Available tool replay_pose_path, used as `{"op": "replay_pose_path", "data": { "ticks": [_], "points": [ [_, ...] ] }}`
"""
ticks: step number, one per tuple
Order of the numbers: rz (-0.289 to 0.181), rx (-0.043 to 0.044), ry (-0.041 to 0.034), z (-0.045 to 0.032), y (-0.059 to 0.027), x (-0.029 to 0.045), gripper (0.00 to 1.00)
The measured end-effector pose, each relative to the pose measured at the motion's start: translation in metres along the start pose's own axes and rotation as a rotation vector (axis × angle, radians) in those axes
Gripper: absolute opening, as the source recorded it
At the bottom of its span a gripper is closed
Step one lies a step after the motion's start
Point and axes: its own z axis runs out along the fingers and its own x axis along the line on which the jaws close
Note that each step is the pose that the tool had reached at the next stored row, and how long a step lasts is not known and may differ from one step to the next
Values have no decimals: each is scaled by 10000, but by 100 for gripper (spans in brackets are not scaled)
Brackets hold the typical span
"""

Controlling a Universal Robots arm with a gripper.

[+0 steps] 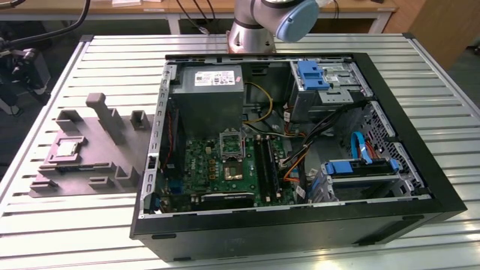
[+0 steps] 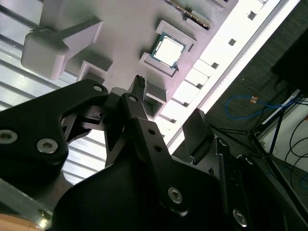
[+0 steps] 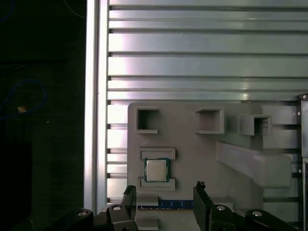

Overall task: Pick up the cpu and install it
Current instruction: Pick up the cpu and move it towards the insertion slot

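The cpu [image 3: 156, 170] is square with a silvery top and green rim, seated in the grey tray [image 3: 192, 144]. The gripper [image 3: 164, 188] is spread, empty, nearby, its body cut off.

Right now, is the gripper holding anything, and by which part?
Nothing is held. The gripper is open and empty; the cpu lies untouched in its recess on the grey fixture.

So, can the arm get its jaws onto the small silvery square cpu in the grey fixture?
Probably yes: the small silvery square cpu lies uncovered in the grey moulded fixture, nothing over it, and the jaws stand open close by.
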Motion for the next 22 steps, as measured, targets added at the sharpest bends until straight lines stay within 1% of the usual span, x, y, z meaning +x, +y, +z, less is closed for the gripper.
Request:
{"op": "replay_pose_path", "data": {
  "ticks": [13, 22],
  "points": [
    [0, 1, 2, 59, -3, 0, 59],
    [0, 1, 1, 82, -4, 0, 59]
  ]
}}
